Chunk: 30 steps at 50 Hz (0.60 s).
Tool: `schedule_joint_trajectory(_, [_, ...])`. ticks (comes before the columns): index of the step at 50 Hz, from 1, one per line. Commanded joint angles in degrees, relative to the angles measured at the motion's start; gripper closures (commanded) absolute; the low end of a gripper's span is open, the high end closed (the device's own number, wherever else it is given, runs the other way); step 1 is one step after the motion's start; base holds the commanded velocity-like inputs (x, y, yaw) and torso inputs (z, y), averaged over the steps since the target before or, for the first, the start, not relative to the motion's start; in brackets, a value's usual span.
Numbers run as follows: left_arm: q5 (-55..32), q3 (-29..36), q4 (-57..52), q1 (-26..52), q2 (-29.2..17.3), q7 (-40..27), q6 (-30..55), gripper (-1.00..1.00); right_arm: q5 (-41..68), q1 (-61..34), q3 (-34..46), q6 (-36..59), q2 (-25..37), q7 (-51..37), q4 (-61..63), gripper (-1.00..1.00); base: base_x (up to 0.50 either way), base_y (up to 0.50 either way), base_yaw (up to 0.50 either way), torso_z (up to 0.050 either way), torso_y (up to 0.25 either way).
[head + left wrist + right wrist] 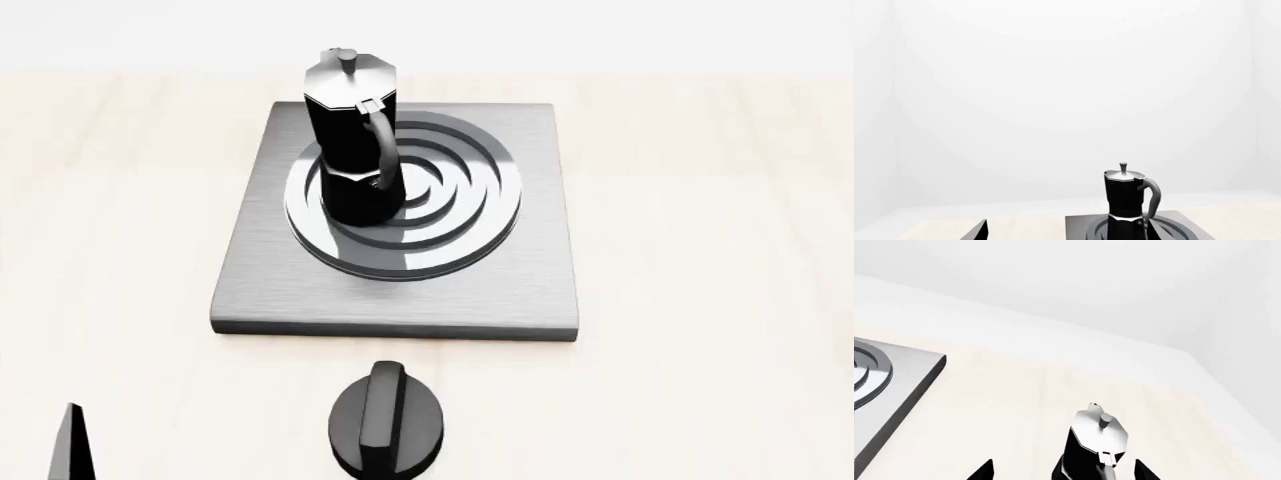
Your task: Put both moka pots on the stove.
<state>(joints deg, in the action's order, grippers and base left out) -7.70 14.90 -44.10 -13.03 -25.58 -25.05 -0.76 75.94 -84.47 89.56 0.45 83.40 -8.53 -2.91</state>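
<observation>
Pale wood table (721, 200) holds the grey stove (534, 270), and one moka pot (350, 135) stands upright on its burner rings, behind a round black knob (390, 420). The second moka pot (1095, 445) stands on the table away from the stove, beyond the right gripper (1064, 471) fingers, which are spread wide and not touching it. Both dark tips of the left gripper (70, 445) show, open and empty.

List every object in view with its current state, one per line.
First moka pot: upright on the stove, lid shut, over the burner rings' left part.
Second moka pot: upright on the table, off the stove, lid shut, beyond the right gripper's fingers, not visibly gripped.
Stove: flat on the table, carrying one pot.
Knob: on the table in front of the stove.
Left gripper: both dark tips show, open and empty.
</observation>
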Motion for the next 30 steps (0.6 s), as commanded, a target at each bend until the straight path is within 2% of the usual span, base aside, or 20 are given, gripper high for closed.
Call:
schedule_joint_trajectory(1, [-0.13, -0.02, 0.02, 0.08, -0.14, -0.22, 0.06, -1.0, 1.0, -1.26, -0.88, 3.98, -3.27, 1.67, -6.19, -1.0, 0.0, 0.0, 0.0, 0.0, 0.0])
schedule_joint_trajectory(14, [-0.11, 0.15, 0.26, 0.31, -0.22, -0.39, 0.04, -1.0, 0.67, -3.4, -1.17, 10.52, -7.21, 2.23, -12.09, -1.0, 0.0, 0.0, 0.0, 0.0, 0.0])
schedule_joint_trajectory(30, [-0.06, 0.29, 1.69, 0.3, -0.25, -0.42, -1.33, -1.0, 0.4, -1.63, -0.17, 11.75, -12.26, 4.34, -21.53, -1.0, 0.0, 0.0, 0.0, 0.0, 0.0])
